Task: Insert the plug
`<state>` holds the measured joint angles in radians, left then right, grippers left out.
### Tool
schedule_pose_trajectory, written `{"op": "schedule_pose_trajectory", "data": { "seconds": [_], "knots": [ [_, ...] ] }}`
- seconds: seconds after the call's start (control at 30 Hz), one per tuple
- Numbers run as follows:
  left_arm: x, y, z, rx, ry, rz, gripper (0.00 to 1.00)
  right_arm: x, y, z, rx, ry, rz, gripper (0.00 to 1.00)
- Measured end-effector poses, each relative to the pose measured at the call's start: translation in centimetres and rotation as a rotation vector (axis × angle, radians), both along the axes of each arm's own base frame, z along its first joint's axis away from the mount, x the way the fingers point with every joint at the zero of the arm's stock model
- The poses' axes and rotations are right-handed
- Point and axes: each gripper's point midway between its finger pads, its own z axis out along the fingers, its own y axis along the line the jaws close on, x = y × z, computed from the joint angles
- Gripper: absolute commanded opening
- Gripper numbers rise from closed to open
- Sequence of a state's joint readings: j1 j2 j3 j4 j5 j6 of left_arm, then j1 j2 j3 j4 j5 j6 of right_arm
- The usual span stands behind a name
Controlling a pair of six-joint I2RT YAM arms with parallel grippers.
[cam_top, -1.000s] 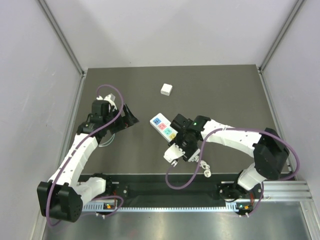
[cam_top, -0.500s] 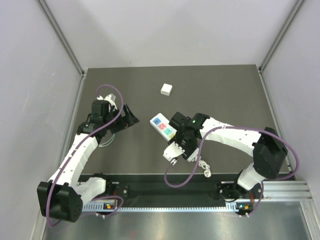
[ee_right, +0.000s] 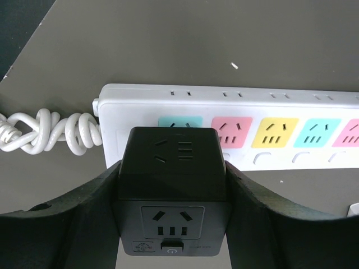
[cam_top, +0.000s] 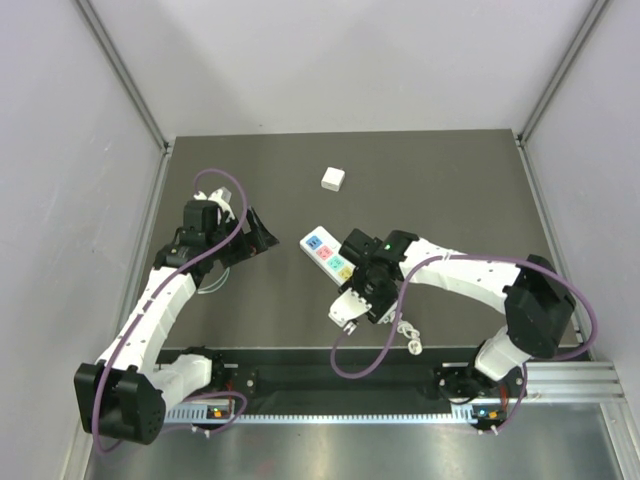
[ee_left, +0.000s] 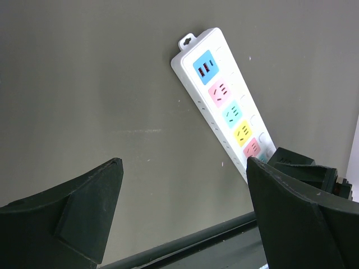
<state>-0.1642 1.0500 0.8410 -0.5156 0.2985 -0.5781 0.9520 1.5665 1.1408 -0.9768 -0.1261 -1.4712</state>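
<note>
A white power strip (cam_top: 326, 255) with coloured sockets lies on the dark table, also in the left wrist view (ee_left: 227, 109) and the right wrist view (ee_right: 269, 134). My right gripper (cam_top: 372, 290) is shut on a black cube plug (ee_right: 173, 188) and holds it over the strip's near end, in front of the teal socket (ee_right: 179, 121). The plug's prongs are hidden. My left gripper (cam_top: 262, 237) is open and empty, left of the strip.
A small white cube (cam_top: 333, 179) sits at the back middle of the table. The strip's coiled white cable (cam_top: 408, 333) lies near the front edge, also in the right wrist view (ee_right: 39, 131). A black rail (cam_top: 330, 375) runs along the table front.
My right gripper with the black plug has shifted slightly over the strip's near end. The left arm has not moved.
</note>
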Motion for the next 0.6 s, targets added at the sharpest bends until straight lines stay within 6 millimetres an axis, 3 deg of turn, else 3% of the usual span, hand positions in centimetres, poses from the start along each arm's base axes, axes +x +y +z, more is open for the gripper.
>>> {"op": "schedule_pose_trajectory", "data": {
  "seconds": [0.6],
  "knots": [
    [0.00,-0.01,0.00,-0.001,0.000,0.000,0.95,-0.34,1.01,-0.41,-0.001,0.019,-0.005,0.00]
  ]
}}
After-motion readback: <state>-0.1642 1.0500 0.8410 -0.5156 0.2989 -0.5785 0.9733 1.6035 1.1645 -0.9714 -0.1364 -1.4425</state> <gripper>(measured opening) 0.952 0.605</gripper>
